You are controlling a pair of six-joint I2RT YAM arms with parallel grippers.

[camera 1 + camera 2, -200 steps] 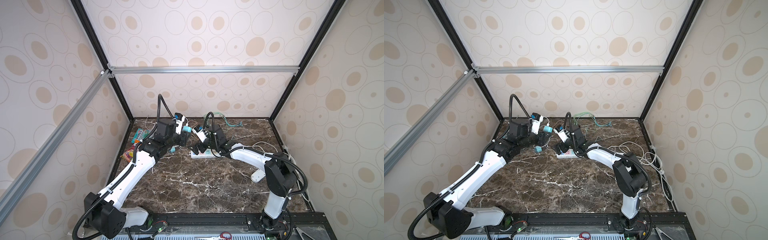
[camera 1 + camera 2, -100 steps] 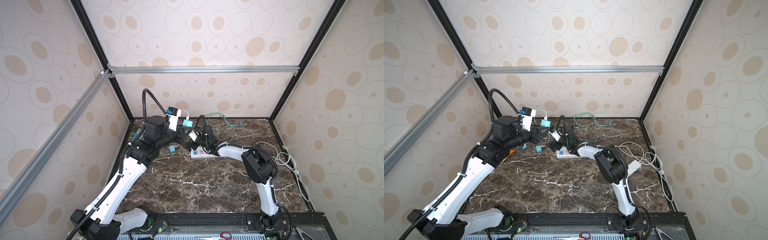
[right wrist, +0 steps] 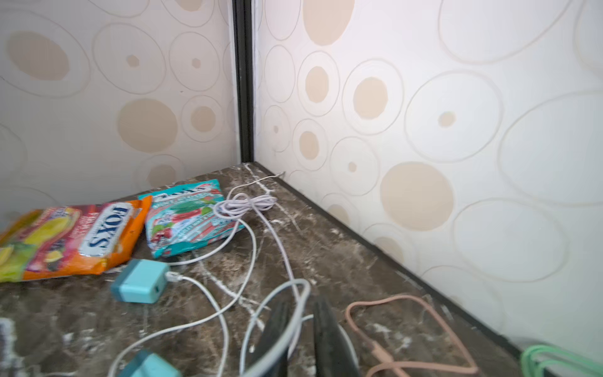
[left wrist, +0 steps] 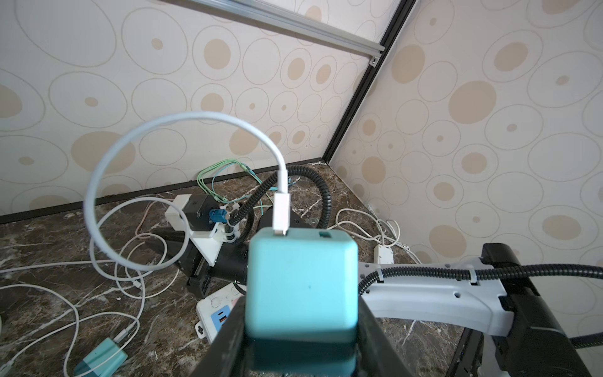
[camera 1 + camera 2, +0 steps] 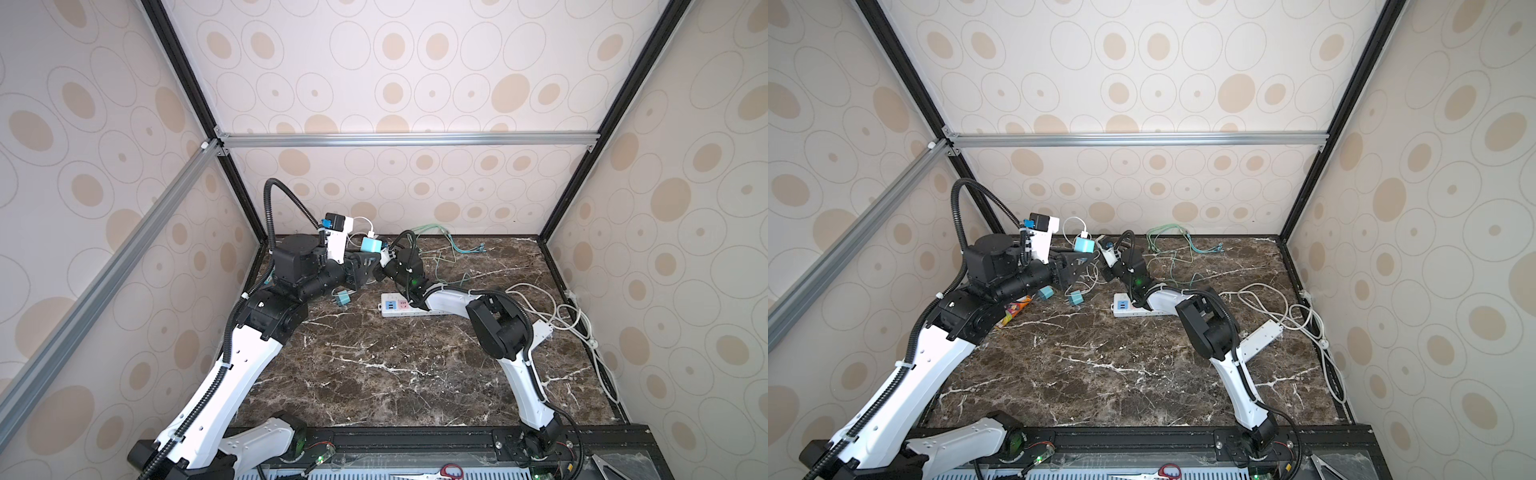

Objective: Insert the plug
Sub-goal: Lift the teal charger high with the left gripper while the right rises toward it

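The left end effector (image 4: 301,329) is clamped on the teal plug (image 4: 301,280), one finger against each side of its body. It holds the plug lifted off the tabletop (image 5: 374,374), near the back wall. In both top views the plug is up and to the left of the white power strip (image 5: 401,308), apart from it and in no socket. Compared with a second ago, the plug sits a little higher in the top views, and the left arm has swung slightly toward the left wall.

A white cable (image 4: 281,212) leaves the plug's top face, arcs in a wide loop and drops toward the right end effector (image 3: 301,305). That one was spread wide a second ago. Now its fingers (image 3: 326,326) are drawn together low over the tabletop, with the white cable passing in front of them. It has also shifted left, and the right arm's elbow has folded in from the right side toward the middle.

Near it lie another teal charger (image 3: 140,285) and a pink cable (image 3: 408,326). An orange sweets bag (image 3: 75,241) and a teal sweets bag (image 3: 189,222) lie toward the corner. Green cables (image 5: 436,245) are tangled by the back wall. A second power strip (image 5: 1262,336) lies at the right among loose white cords.
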